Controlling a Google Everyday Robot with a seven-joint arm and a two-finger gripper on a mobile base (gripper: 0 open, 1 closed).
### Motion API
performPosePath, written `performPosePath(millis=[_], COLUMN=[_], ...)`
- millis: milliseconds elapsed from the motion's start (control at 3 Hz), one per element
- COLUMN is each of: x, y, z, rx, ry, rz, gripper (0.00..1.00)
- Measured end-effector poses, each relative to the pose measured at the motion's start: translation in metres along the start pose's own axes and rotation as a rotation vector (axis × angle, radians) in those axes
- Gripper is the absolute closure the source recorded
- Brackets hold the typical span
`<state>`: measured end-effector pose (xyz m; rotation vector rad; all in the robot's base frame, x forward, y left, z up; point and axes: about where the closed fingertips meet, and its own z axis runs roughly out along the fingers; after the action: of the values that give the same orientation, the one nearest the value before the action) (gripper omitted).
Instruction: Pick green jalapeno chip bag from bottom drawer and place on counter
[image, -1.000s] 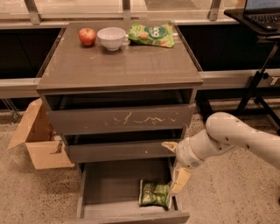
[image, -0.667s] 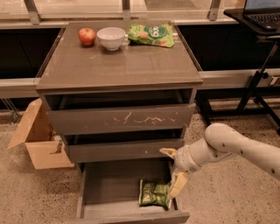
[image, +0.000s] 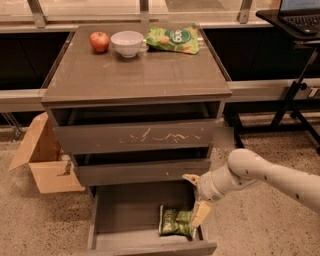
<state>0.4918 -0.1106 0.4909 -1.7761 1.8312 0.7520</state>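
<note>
The green jalapeno chip bag (image: 175, 220) lies flat in the open bottom drawer (image: 125, 212), near its front right corner. My gripper (image: 196, 197) hangs over the drawer's right side, just above and right of the bag. Its pale fingers are spread apart and hold nothing; the lower fingertip (image: 200, 214) is close to the bag's right edge. The white arm reaches in from the right. The counter (image: 135, 72) is the cabinet's flat top, above the two shut drawers.
On the counter's back edge are a red apple (image: 99, 41), a white bowl (image: 127, 42) and a brighter green bag (image: 172, 39). A cardboard box (image: 42, 160) stands on the floor to the left. A laptop stand (image: 300, 75) stands at right.
My gripper has moved a little left and down, closer to the chip bag in the drawer. The bag and the counter items have not moved.
</note>
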Motion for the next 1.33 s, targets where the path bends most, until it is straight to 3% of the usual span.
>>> performPosePath(millis=[333, 1000, 1333], x=[0.043, 0.115, 0.143], y=[-0.015, -0.033, -0.047], z=[0.035, 0.103, 0.134], rx=[0.009, -0.038, -0.066], ry=[-0.004, -0.023, 0.008], rz=[0.008, 0.006, 0.022], gripper=[0.00, 0.00, 0.00])
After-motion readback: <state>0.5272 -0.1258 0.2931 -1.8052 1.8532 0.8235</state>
